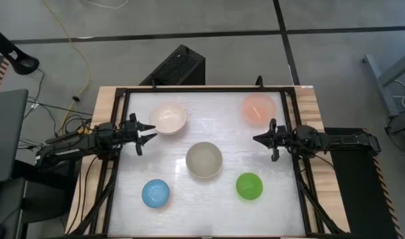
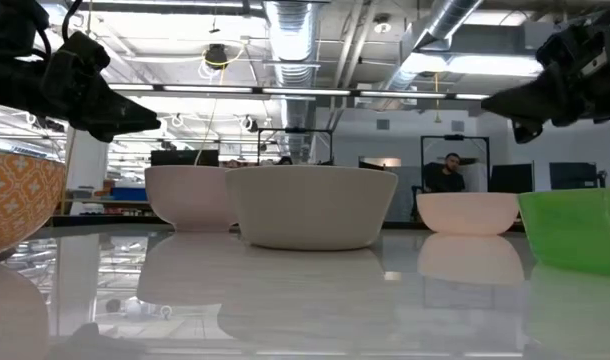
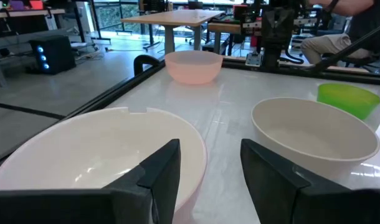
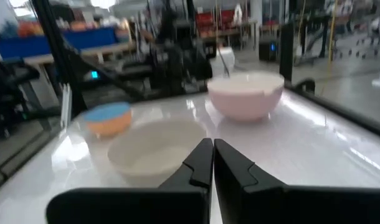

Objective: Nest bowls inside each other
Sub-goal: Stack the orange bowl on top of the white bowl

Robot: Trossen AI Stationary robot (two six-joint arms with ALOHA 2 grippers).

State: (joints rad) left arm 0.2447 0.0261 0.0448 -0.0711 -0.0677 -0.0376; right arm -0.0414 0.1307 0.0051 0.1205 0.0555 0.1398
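Note:
Five bowls stand upright on their bases on the white table, each apart from the others. They are a pale pinkish-white bowl (image 1: 168, 117), a salmon bowl (image 1: 258, 109), a grey-beige bowl (image 1: 204, 159), a blue bowl (image 1: 155, 193) and a green bowl (image 1: 249, 186). My left gripper (image 1: 153, 132) hovers open at the table's left edge, just beside the pale bowl (image 3: 96, 155), pointing level across the table. My right gripper (image 1: 257, 138) hovers shut at the right edge, below the salmon bowl in the high view, pointing level toward the grey-beige bowl (image 4: 156, 149).
A black frame (image 1: 123, 93) runs around the table top. Bare table lies between the bowls, widest along the near edge between the blue and green bowls. Beyond the table are desks, and a seated person (image 2: 447, 172) far off.

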